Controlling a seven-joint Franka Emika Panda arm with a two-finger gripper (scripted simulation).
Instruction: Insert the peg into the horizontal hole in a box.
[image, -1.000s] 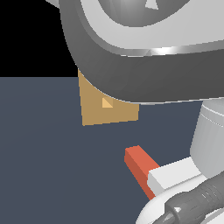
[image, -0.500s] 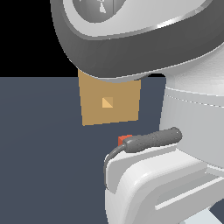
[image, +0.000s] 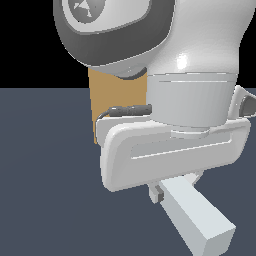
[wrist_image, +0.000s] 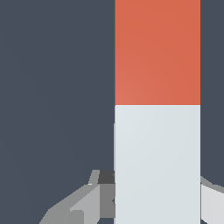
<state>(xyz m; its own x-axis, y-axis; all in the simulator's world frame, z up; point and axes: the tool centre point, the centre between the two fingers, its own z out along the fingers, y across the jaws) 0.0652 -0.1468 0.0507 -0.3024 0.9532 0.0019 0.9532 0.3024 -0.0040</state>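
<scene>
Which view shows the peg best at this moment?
The wrist view: the peg fills the frame, both its orange-red and white-grey halves clear, with the tool around the white half. The exterior view shows only its white end below the arm; the orange half is hidden.

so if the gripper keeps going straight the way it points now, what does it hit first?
The peg: the gripper points down at its white half, one jaw on each side. Beyond it is the dark floor. Contact isn't clear from either view.

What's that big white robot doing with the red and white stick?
The robot's hand sits low over the peg, a finger on either side of its white half. I cannot tell if it has squeezed yet. The brown box is behind the arm, mostly hidden, and its hole can't be seen.
</scene>
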